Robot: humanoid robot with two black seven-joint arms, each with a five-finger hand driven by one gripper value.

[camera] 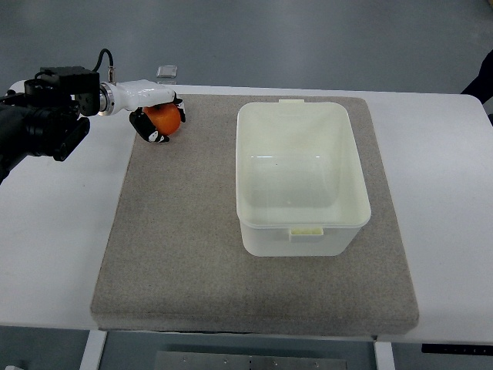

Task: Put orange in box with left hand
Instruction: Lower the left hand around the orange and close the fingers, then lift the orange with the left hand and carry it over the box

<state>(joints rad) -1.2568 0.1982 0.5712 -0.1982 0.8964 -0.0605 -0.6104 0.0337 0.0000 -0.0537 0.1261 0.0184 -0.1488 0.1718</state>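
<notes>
Left of the box point(302, 176), over the mat's point(185, 254) far corner, the left hand point(154, 116) is wrapping its fingers point(148, 128) around the orange point(166, 119). The grasp is looking secured; carrying it to the empty box and releasing are remaining.

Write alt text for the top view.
The robot's left hand grips an orange with its fingers at the far-left corner of a grey mat. An empty white plastic box sits to its right.
</notes>
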